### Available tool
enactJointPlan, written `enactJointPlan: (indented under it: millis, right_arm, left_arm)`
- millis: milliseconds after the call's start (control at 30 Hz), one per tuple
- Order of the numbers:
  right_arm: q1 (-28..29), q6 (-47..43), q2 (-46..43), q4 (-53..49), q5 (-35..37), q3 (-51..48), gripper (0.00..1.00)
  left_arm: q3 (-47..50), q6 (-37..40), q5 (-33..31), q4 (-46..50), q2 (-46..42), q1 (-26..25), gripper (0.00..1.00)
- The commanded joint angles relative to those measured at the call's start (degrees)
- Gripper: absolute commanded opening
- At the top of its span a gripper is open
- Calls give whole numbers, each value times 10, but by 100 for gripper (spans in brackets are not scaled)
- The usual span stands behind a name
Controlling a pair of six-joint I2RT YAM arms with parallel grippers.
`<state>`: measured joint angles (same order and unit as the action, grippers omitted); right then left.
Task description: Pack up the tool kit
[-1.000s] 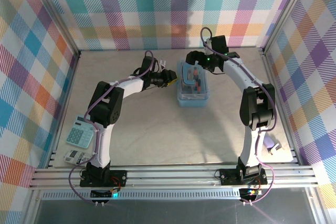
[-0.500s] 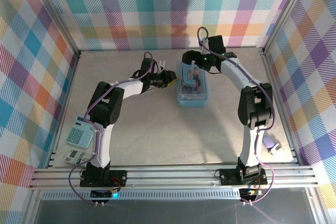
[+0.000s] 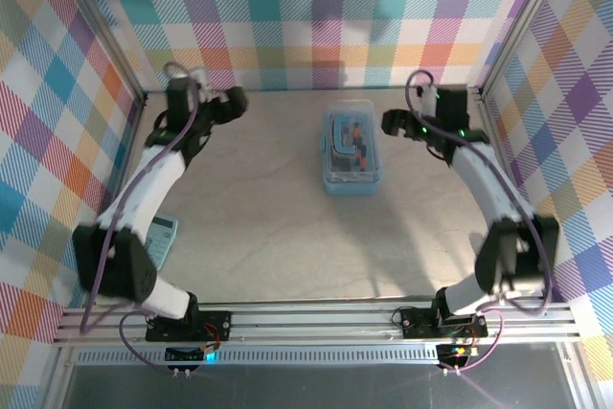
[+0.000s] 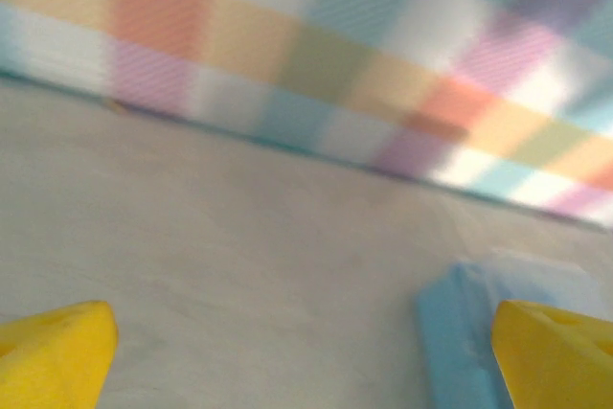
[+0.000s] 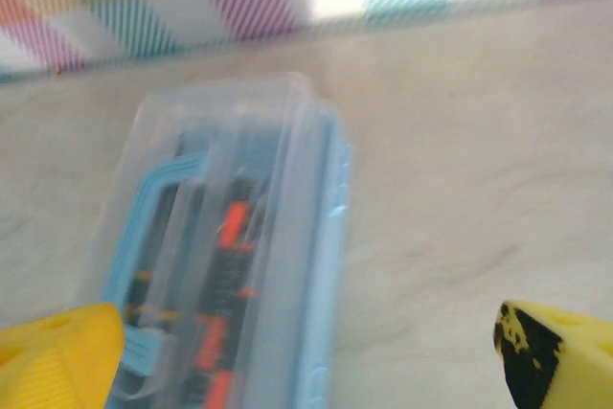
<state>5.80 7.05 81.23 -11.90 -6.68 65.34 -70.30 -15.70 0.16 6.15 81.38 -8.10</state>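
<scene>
The tool kit stands in the middle back of the table, a light blue translucent case with its clear handled lid on. Red and black tools show through the lid. My left gripper hovers at the back left, well apart from the case and open. In the left wrist view its yellow fingertips stand wide apart over bare table, with a blue corner of the case at the lower right. My right gripper is open just right of the case, the tool kit lying before its yellow fingertips.
A pale green calculator lies at the left edge, partly under my left arm. Checked walls close the back and both sides. Bare tabletop lies in front of the case.
Both arms have pulled away from the case. The left one swung to the back left corner and its jaws opened wide. The right gripper drew off to the right. The case has not moved.
</scene>
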Motion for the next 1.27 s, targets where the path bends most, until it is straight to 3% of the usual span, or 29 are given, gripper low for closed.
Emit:
enactJointPlan:
  millis: [0,100,200,333,400,467,500,533,567,600,667,733,767,833,1233]
  right_arm:
    - [16,-121,-76,220,95,-174,99]
    - [13,-143,-115,255,151,-277,99]
    - [11,-116,-113,288,143,-345,99]
    - [12,-84,-68,423,131,-419,99]
    - [8,-92,-49,435,128,-407,99]
    - [6,-116,-12,524,117,-413,99]
    - [-4,-105,15,500,118,-389,99]
    - [-12,-99,44,514,109,-378,99]
    - [-25,-84,46,489,102,-369,99]
    - [-49,-72,48,515,57,-383,99]
    - [-58,-62,75,651,44,-440,99]
    - [-66,-49,67,603,55,-422,99]
    - [-64,-53,64,589,56,-419,99]
    - [-63,-54,63,591,56,-420,99]
    - [-62,-68,62,590,24,-419,99]
  left_arm:
    - [166,83,-119,-112,-58,-6,100]
    - [302,123,-191,-226,-115,-5,99]
    - [360,146,-223,-267,-113,-3,100]
    - [390,140,-218,-327,-49,-3,99]
    - [388,160,-213,-340,-4,-2,100]
    - [413,161,-215,-439,55,2,100]
    - [429,171,-213,-493,81,4,100]
    - [423,158,-204,-452,65,7,100]
    - [433,156,-201,-468,64,10,100]
    - [455,160,-184,-517,69,13,100]
    - [488,161,-180,-621,103,20,100]
    - [474,147,-161,-544,80,29,100]
    - [483,155,-165,-597,97,29,99]
    - [477,152,-162,-565,87,29,100]
    - [480,156,-167,-578,90,26,100]
